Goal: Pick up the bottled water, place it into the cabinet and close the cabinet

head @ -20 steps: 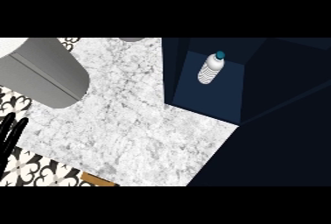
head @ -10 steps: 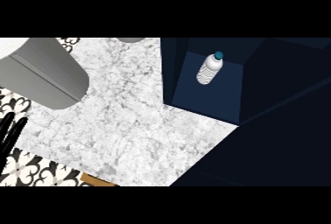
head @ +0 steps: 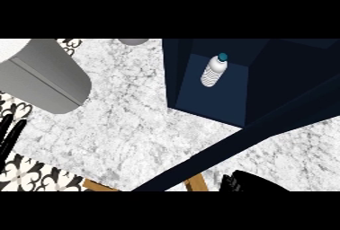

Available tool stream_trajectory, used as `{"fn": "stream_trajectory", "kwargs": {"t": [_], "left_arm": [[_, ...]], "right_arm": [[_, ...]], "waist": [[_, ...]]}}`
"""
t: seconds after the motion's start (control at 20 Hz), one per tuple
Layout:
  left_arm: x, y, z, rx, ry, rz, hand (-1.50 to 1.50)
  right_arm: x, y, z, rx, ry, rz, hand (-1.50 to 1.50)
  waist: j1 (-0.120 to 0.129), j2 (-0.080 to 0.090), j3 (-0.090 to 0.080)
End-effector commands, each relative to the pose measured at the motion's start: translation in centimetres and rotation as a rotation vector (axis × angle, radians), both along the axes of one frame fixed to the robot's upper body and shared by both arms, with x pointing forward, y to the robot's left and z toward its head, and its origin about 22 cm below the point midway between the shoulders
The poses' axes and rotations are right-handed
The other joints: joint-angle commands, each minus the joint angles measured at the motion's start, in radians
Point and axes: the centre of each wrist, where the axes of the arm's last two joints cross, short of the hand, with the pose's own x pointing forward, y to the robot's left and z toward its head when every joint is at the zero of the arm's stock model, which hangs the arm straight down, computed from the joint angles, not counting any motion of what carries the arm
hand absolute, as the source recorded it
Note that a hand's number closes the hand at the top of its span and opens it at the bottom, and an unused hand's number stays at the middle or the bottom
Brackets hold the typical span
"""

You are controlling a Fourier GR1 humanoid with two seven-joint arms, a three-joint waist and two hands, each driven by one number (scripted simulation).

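The bottle (head: 214, 72) is inside the cabinet (head: 229, 101), which takes up the far right part of the tabletop (head: 133, 121). It is white with wavy lines and a teal cap, the cap end points toward the far edge, and it rests on the cabinet's dark blue floor near the left inner wall. Neither hand touches it; both are well apart from it.

The cabinet is open. Its door (head: 219, 152) shows as a dark band that runs on a slant from the near edge of the tabletop up toward the right edge and passes just in front of the cabinet's opening.

The left hand (head: 10, 130) shows only as thin black fingers at the left edge of the tabletop. They are straight and slightly spread, point toward the far side, and hold nothing. A large grey container stands at the far left corner, above those fingers.

The right hand (head: 259, 182) is a black mass at the near edge, toward the right, just below the door's band. Most of it is cut off by the view's lower edge, so I cannot tell whether it is open or closed, or whether it touches the door. Nothing can be seen in it.

A small grey rounded thing (head: 133, 41) sits at the far edge, left of the cabinet. Two bits of wood (head: 197, 182) show at the near edge, and black-and-white patterned floor (head: 20, 173) shows past the near left corner.
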Motion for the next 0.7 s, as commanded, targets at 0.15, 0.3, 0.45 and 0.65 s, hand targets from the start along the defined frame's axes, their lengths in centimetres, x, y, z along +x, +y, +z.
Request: {"fn": "stream_trajectory", "kwargs": {"t": [0.15, 0.3, 0.45, 0.65], "left_arm": [[-0.1, 0.5, -0.2, -0.012, 0.001, 0.009, -1.5], [0.0, 0.6, -0.5, -0.009, 0.019, 0.006, -1.5], [-0.1, 1.0, -0.6, -0.01, 0.022, 0.016, -1.5], [-0.1, 1.6, -0.8, -0.02, 0.011, 0.061, -1.5]], "right_arm": [[5.6, 3.3, 0.1, -0.039, 0.094, -0.14, 1.5], [8.2, 5.6, 1.0, -0.014, 0.119, -0.198, 1.5], [10.4, 7.8, 2.8, 0.017, 0.085, -0.311, 1.5], [13.7, 9.6, 3.7, 0.069, 0.106, -0.469, 1.5]], "waist": [[0.007, -0.006, 0.008], [-0.017, -0.006, 0.011], [-0.03, -0.019, 0.013], [-0.053, -0.015, 0.016]]}}
